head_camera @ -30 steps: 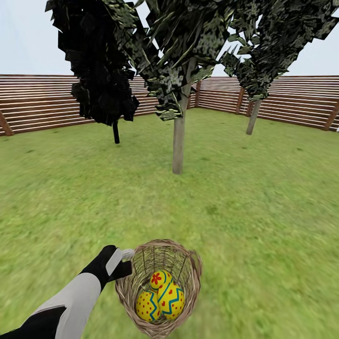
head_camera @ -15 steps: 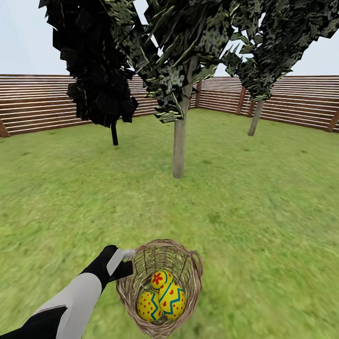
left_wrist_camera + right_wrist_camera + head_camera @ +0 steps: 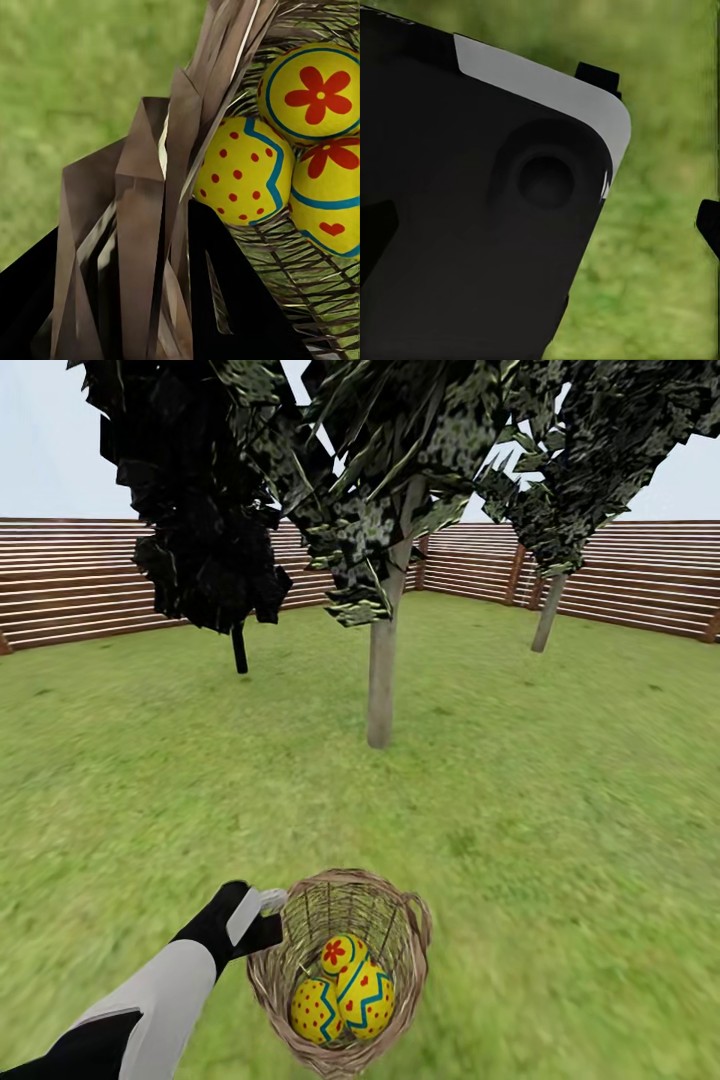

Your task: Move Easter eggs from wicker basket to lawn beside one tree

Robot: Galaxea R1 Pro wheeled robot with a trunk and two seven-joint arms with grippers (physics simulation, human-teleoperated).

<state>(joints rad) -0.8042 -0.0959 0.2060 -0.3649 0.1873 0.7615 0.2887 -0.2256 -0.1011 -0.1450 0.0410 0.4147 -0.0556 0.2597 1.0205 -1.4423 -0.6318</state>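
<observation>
The wicker basket (image 3: 408,918) hangs low in front of me in the head view, held at its left rim by my left gripper (image 3: 266,920), which is shut on the weave. All three Easter eggs lie inside: a flower egg (image 3: 342,952), a dotted egg (image 3: 312,1010) and a heart egg (image 3: 369,996). The left wrist view shows the rim (image 3: 225,60) pinched in the left gripper (image 3: 174,262), with the eggs (image 3: 240,172) close behind. A pale-trunked tree (image 3: 380,680) stands straight ahead on the lawn (image 3: 570,810). My right gripper (image 3: 654,150) hangs over grass, fingertips apart.
A thin black-trunked tree (image 3: 239,650) stands at the left and a second pale-trunked tree (image 3: 547,615) at the far right. The reddish slat fence (image 3: 70,575) rings the garden behind them. A black and grey robot part (image 3: 472,210) covers much of the right wrist view.
The whole head view has shifted: the trees and fence have slid outward and the middle trunk sits lower and nearer, so the camera has advanced. The basket stays held in the same spot.
</observation>
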